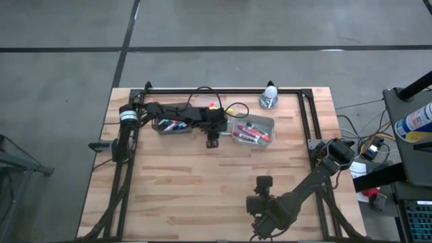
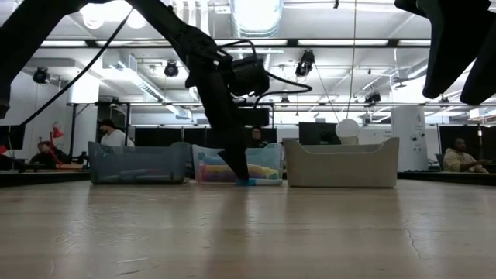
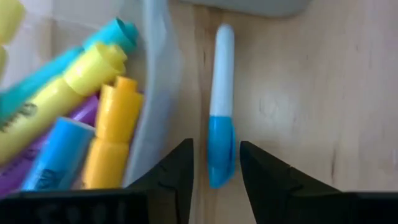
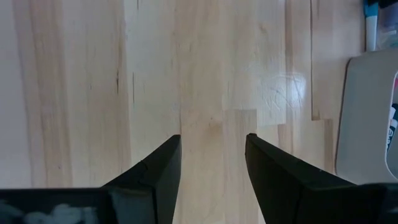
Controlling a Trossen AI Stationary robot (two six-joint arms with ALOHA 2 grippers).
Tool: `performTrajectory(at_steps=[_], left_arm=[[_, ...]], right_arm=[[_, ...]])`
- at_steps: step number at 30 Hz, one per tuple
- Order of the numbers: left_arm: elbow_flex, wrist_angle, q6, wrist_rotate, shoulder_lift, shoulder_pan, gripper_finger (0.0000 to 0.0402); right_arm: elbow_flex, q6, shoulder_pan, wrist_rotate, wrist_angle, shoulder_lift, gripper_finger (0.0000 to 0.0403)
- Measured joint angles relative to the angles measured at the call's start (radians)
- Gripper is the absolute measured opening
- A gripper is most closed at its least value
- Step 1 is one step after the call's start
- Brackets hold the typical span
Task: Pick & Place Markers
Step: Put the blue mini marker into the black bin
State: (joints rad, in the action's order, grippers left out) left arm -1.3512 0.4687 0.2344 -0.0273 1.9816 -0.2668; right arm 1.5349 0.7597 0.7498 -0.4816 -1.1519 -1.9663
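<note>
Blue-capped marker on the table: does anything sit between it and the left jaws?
Nothing visible does. The blue-capped marker lies on bare wood beside the bin's wall, its cap between the left gripper's open jaws.

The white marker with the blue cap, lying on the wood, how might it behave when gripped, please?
The white marker with the blue cap looks round and smooth, so it may roll or slip. It seems rigid and probably light. The left gripper has jaws straddling its cap.

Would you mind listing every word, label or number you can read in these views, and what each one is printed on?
No text here reads clearly.
Yellow marker in the bin: dark lettering, too blurred to read.
Light blue marker: dark print, too blurred to read.
Blue-capped white marker on the table, between the left gripper fingers: no print visible.
Container beside the table: label too small to read.
</note>
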Motion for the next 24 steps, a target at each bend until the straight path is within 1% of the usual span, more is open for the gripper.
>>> performTrajectory(at_steps=[8,10,13,19,20,24], left_arm=[[0.036,-0.012,-0.004,0.013,0.003,0.0,0.0125],[0.043,-0.012,-0.011,0.018,0.003,0.0,0.012],[0.045,-0.015,-0.029,0.022,0.004,0.001,0.0096],[0.042,-0.024,-0.033,0.021,0.002,0.002,0.0024],[0.042,-0.024,-0.033,0.022,0.002,0.002,0.0018],[0.041,-0.015,-0.033,0.033,0.001,0.002,0.0017]], right_arm=[[0.0,-0.003,0.0,0.0,0.003,0.0,0.0169],[0.0,-0.003,0.0,0.0,0.003,0.0,0.0169],[0.0,-0.003,0.0,0.0,0.004,0.0,0.0169],[0.0,-0.003,0.0,0.0,0.005,0.0,0.0169],[0.0,-0.003,0.0,0.0,0.005,0.0,0.0169],[0.0,-0.004,0.0,0.0,0.004,0.0,0.0169]])
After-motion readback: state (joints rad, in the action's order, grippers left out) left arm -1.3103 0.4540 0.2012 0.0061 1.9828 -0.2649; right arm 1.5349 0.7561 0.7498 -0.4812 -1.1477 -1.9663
